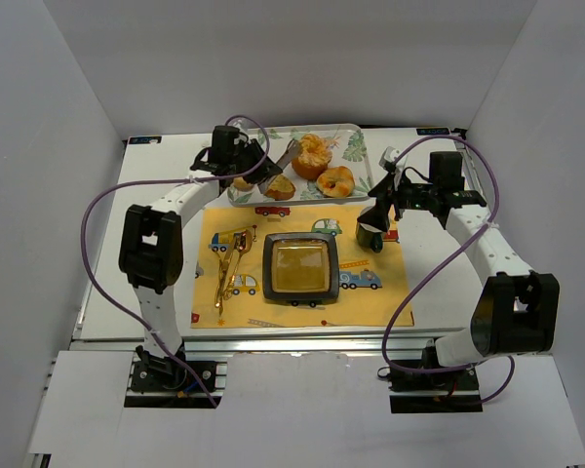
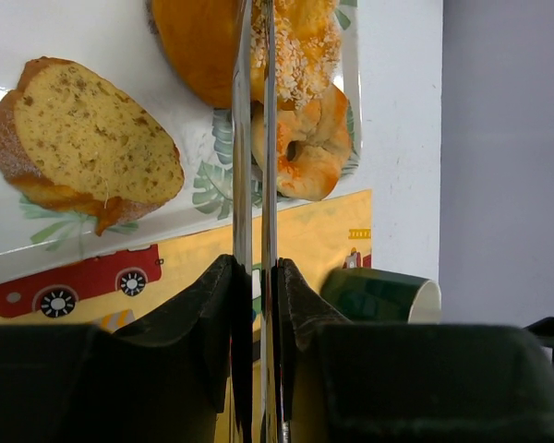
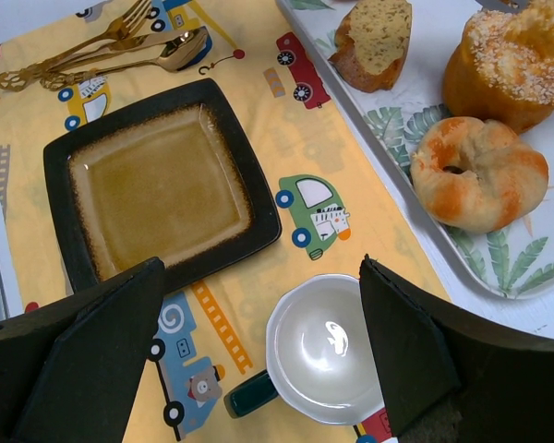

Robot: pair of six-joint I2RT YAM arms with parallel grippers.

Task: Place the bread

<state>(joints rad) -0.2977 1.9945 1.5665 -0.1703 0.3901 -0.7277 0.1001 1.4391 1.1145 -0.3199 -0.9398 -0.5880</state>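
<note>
- Golden-orange bread (image 1: pixel 312 156) stands on the tray (image 1: pixel 356 146), just beside the donut (image 1: pixel 336 181).
- It looks light, soft and crumbly on top, so a gentle hold low on its sides seems safest.
- Left gripper (image 2: pixel 256 268) is closed on metal tongs (image 2: pixel 243 138), which point at the bread.
- Right gripper (image 3: pixel 261 268) hangs open above a cup (image 3: pixel 328 351).

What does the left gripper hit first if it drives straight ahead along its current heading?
Probably the bread on the tray: the metal tongs held by the left gripper point right at it. The donut sits just right of that line. Depth is unclear.
</note>
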